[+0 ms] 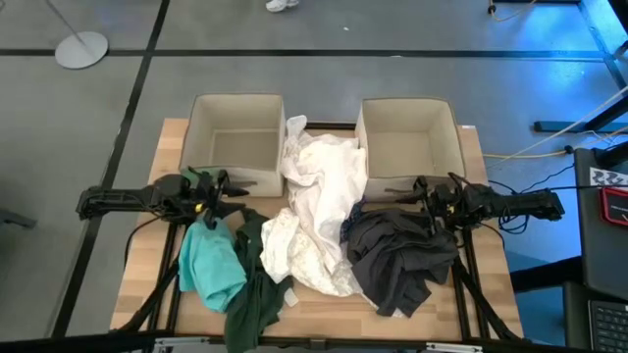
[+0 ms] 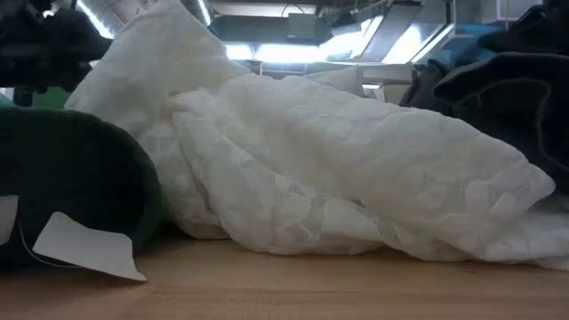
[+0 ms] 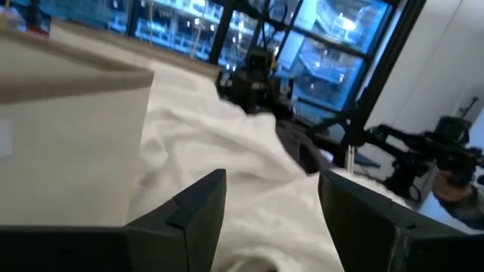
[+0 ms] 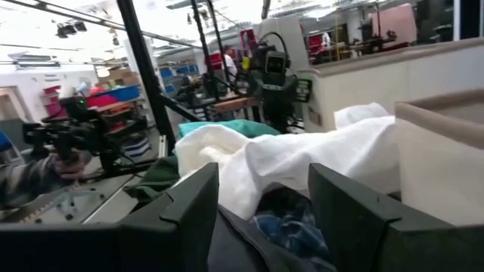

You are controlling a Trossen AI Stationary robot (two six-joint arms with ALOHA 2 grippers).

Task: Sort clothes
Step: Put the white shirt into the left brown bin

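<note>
On the wooden counter (image 1: 324, 304), in front of two beige fabric boxes (image 1: 235, 142), the clothes lie in a heap: a white garment (image 1: 319, 211) runs down the middle between the boxes, a dark grey one (image 1: 397, 257) lies on the right, and a teal one (image 1: 208, 265) and a dark green one (image 1: 253, 294) lie on the left. The left tool (image 1: 218, 189) hovers above the teal garment just in front of the left box, its fingers (image 3: 200, 200) apart and holding nothing. The right tool (image 1: 424, 196) hangs over the dark grey garment near the right box, its fingers (image 4: 193, 200) likewise apart and empty, with a bit of blue plaid fabric (image 4: 291, 227) showing below them
</note>
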